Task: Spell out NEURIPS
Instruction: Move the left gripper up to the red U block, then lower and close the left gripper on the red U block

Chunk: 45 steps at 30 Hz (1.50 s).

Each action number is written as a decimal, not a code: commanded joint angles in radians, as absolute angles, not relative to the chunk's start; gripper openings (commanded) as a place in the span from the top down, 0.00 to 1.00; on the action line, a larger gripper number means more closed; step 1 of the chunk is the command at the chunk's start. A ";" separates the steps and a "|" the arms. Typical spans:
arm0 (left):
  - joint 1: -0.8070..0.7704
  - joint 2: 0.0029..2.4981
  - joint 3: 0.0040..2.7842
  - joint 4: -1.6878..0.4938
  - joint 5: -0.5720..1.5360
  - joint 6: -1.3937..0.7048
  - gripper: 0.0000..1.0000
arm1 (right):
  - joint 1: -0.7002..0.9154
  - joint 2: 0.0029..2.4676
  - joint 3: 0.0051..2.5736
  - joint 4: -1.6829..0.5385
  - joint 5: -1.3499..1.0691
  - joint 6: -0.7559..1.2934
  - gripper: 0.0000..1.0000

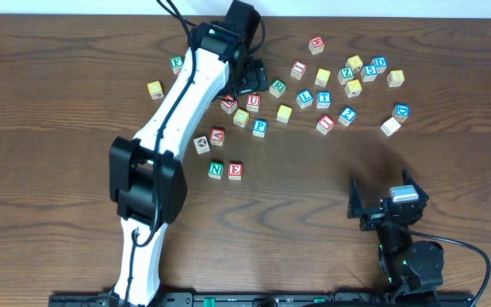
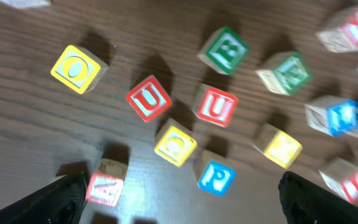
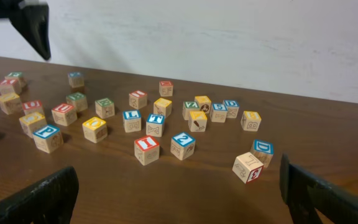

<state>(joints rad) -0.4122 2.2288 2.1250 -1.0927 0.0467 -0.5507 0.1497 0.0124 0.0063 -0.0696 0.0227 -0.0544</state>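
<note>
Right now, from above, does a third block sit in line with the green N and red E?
No, the green N and red E stand as a pair, nothing beside them.

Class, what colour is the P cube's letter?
The P cube is blue, clearest in the left wrist view.

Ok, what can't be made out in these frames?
Overhead: the left gripper is buried under its dark wrist housing, opening unseen.
Left wrist: the blue cube at the right edge is motion-blurred, letter unreadable.
Right wrist: the far-left cubes are too small to read.
</note>
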 commanded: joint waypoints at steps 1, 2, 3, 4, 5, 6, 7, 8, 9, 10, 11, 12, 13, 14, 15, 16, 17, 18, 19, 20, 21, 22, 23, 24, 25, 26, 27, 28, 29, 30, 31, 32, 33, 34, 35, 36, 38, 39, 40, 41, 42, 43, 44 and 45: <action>-0.408 2.262 2.152 -1.075 0.034 -0.640 0.03 | 0.142 0.009 0.006 -0.073 0.031 -0.041 0.01; -0.408 2.265 2.152 -1.062 0.033 -0.655 0.03 | 0.142 0.009 0.006 -0.073 0.031 -0.042 0.01; -0.408 2.268 2.152 -1.051 0.025 -0.678 0.03 | 0.142 0.009 0.006 -0.073 0.031 -0.042 0.01; -0.408 2.268 2.152 -1.042 0.005 -0.707 0.04 | 0.142 0.009 0.006 -0.072 0.031 -0.041 0.01; -0.409 2.268 2.152 -1.034 -0.011 -0.724 0.04 | 0.142 0.009 0.006 -0.073 0.031 -0.041 0.01; -0.409 2.268 2.152 -1.029 -0.024 -0.739 0.03 | 0.142 0.009 0.006 -0.073 0.031 -0.042 0.01; -0.409 2.268 2.152 -1.027 -0.049 -0.770 0.04 | 0.142 0.009 0.006 -0.072 0.031 -0.042 0.01; -0.409 2.268 2.152 -1.029 -0.062 -0.786 0.04 | 0.142 0.009 0.006 -0.073 0.031 -0.041 0.01; -0.409 2.268 2.149 -1.034 -0.079 -0.812 0.04 | 0.142 0.009 0.006 -0.073 0.031 -0.041 0.01; -0.409 2.268 2.148 -1.039 -0.098 -0.843 0.04 | 0.142 0.009 0.006 -0.073 0.031 -0.041 0.01; -0.409 2.268 2.147 -1.041 -0.109 -0.866 0.03 | 0.142 0.009 0.006 -0.072 0.031 -0.042 0.01; -0.409 2.269 2.147 -1.042 -0.116 -0.893 0.04 | 0.142 0.009 0.006 -0.073 0.031 -0.041 0.01; -0.409 2.269 2.146 -1.042 -0.117 -0.911 0.03 | 0.142 0.009 0.006 -0.072 0.031 -0.042 0.01; -0.409 2.269 2.146 -1.042 -0.117 -0.929 0.03 | 0.142 0.009 0.006 -0.073 0.031 -0.041 0.01; -0.409 2.269 2.146 -1.042 -0.117 -0.941 0.03 | 0.142 0.009 0.006 -0.073 0.031 -0.042 0.01; -0.410 2.269 2.146 -1.042 -0.117 -0.949 0.03 | 0.142 0.009 0.006 -0.072 0.031 -0.041 0.01; -0.410 2.269 2.144 -1.041 -0.118 -0.957 0.03 | 0.142 0.009 0.006 -0.072 0.031 -0.042 0.01; -0.411 2.269 2.142 -1.041 -0.118 -0.964 0.03 | 0.142 0.009 0.006 -0.073 0.031 -0.041 0.01; -0.411 2.269 2.138 -1.037 -0.121 -0.965 0.03 | 0.142 0.009 0.006 -0.073 0.031 -0.042 0.01; -0.411 2.269 2.132 -1.034 -0.125 -0.968 0.03 | 0.142 0.009 0.006 -0.072 0.031 -0.042 0.01; -0.411 2.269 2.128 -1.034 -0.125 -0.979 0.03 | 0.142 0.009 0.006 -0.073 0.031 -0.041 0.01; -0.411 2.271 2.125 -1.031 -0.126 -0.982 0.03 | 0.142 0.009 0.006 -0.073 0.031 -0.042 0.01; -0.411 2.274 2.122 -1.028 -0.125 -0.983 0.03 | 0.142 0.009 0.006 -0.073 0.031 -0.041 0.01; -0.411 2.279 2.122 -1.025 -0.125 -0.983 0.03 | 0.142 0.009 0.006 -0.072 0.031 -0.041 0.01; -0.411 2.289 2.122 -1.023 -0.125 -0.983 0.03 | 0.142 0.009 0.006 -0.072 0.031 -0.041 0.01; -0.411 2.299 2.122 -1.023 -0.124 -0.986 0.03 | 0.142 0.009 0.006 -0.072 0.031 -0.042 0.01; -0.411 2.308 2.122 -1.023 -0.123 -0.988 0.02 | 0.142 0.009 0.006 -0.073 0.031 -0.041 0.01; -0.411 2.320 2.122 -1.024 -0.123 -0.990 0.02 | 0.142 0.009 0.006 -0.073 0.031 -0.041 0.01; -0.411 2.335 2.121 -1.023 -0.120 -0.990 0.03 | 0.142 0.009 0.006 -0.072 0.031 -0.041 0.01; -0.411 2.344 2.121 -1.023 -0.120 -0.990 0.03 | 0.142 0.009 0.006 -0.073 0.031 -0.041 0.01; -0.411 2.354 2.121 -1.023 -0.120 -0.989 0.03 | 0.142 0.009 0.006 -0.073 0.031 -0.041 0.01; -0.411 2.364 2.121 -1.023 -0.120 -0.989 0.03 | 0.142 0.009 0.006 -0.072 0.031 -0.041 0.01; -0.411 2.368 2.121 -1.023 -0.120 -0.989 0.03 | 0.142 0.009 0.006 -0.073 0.031 -0.042 0.01; -0.411 2.373 2.121 -1.023 -0.120 -0.989 0.02 | 0.142 0.009 0.006 -0.073 0.031 -0.041 0.01; -0.411 2.374 2.121 -1.023 -0.120 -0.989 0.02 | 0.142 0.009 0.006 -0.072 0.031 -0.042 0.01; -0.411 2.375 2.120 -1.023 -0.121 -0.989 0.03 | 0.142 0.009 0.006 -0.073 0.031 -0.041 0.01; -0.411 2.376 2.120 -1.023 -0.121 -0.989 0.03 | 0.142 0.009 0.006 -0.073 0.031 -0.041 0.01; -0.410 2.378 2.120 -1.022 -0.124 -0.990 0.02 | 0.142 0.009 0.006 -0.073 0.031 -0.041 0.01; -0.409 2.379 2.120 -1.019 -0.125 -0.990 0.03 | 0.142 0.009 0.006 -0.073 0.031 -0.041 0.01; -0.409 2.382 2.120 -1.013 -0.125 -0.990 0.03 | 0.142 0.009 0.006 -0.072 0.031 -0.042 0.01; -0.409 2.383 2.120 -1.008 -0.125 -0.990 0.03 | 0.142 0.009 0.006 -0.072 0.031 -0.042 0.01; -0.409 2.385 2.119 -1.003 -0.125 -0.994 0.03 | 0.142 0.009 0.006 -0.073 0.031 -0.041 0.01; -0.409 2.386 2.119 -1.001 -0.125 -1.002 0.03 | 0.142 0.009 0.006 -0.072 0.031 -0.042 0.01; -0.409 2.387 2.118 -0.999 -0.125 -1.009 0.03 | 0.142 0.009 0.006 -0.073 0.031 -0.041 0.01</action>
